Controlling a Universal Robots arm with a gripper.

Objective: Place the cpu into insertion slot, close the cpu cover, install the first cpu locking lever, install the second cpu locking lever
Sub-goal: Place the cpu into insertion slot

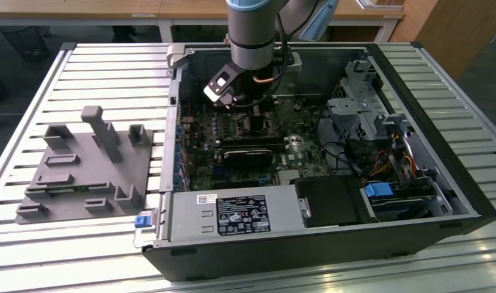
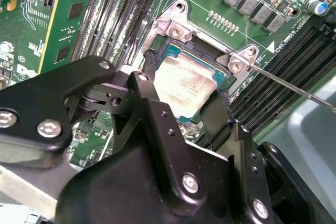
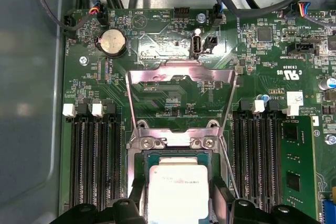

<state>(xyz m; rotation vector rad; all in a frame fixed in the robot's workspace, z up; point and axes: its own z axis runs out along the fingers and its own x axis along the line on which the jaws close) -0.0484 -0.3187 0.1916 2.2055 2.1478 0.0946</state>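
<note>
Inside an opened computer case, the end effector [image 2: 184, 87] straddles the cpu [image 2: 189, 80]. Its fingers [image 2: 212, 116] are open beside two opposite edges of the chip. The chip lies squarely over the insertion slot [image 3: 173, 156], though whether it is seated or just above cannot be told. The cpu cover [image 3: 181, 70] lies open beyond the slot on the side away from the fingers, hinged at the slot's edge and clear of the chip.

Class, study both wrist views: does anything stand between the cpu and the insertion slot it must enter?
Nothing visible does. The cpu lies right at the insertion slot, and the cpu cover is swung open, away from the slot's opening.
</note>
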